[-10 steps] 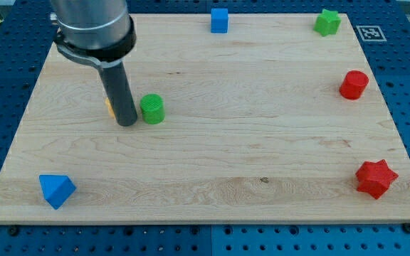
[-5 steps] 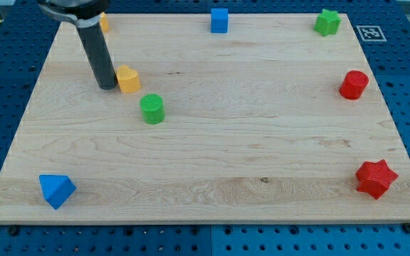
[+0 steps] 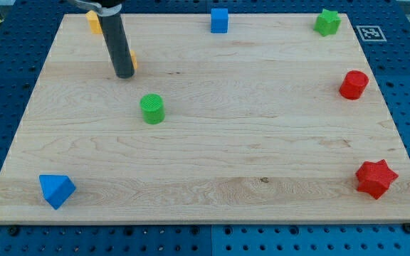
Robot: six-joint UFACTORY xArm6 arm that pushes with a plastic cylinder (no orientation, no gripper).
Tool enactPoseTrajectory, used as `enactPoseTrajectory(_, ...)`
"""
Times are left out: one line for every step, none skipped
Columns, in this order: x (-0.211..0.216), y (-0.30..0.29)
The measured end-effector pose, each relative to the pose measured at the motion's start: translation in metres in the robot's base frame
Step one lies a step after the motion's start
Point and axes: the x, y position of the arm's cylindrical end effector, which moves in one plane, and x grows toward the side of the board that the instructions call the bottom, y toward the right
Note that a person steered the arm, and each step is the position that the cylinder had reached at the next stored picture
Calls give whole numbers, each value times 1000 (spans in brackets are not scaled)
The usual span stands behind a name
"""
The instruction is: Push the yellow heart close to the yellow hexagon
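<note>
My tip (image 3: 124, 75) rests on the board at the upper left. The yellow heart (image 3: 132, 61) is almost hidden behind the rod; only a sliver shows at the rod's right edge, touching or nearly touching it. The yellow hexagon (image 3: 94, 22) sits near the board's top left corner, up and left of the rod, partly covered by the arm.
A green cylinder (image 3: 151, 109) lies below and right of my tip. A blue cube (image 3: 219, 20) and a green star (image 3: 327, 22) stand along the top edge. A red cylinder (image 3: 354, 84) and red star (image 3: 375, 178) are at the right. A blue triangular block (image 3: 55, 190) is bottom left.
My tip moved from beside the green cylinder up the board, then right. The yellow heart moved up and slightly right, now behind the rod and nearer the hexagon.
</note>
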Motion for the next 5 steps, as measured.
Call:
enactPoseTrajectory(-6, 11)
enactPoseTrajectory(-30, 11)
enactPoseTrajectory(-51, 9)
enactPoseTrajectory(-62, 1)
enactPoseTrajectory(-72, -15)
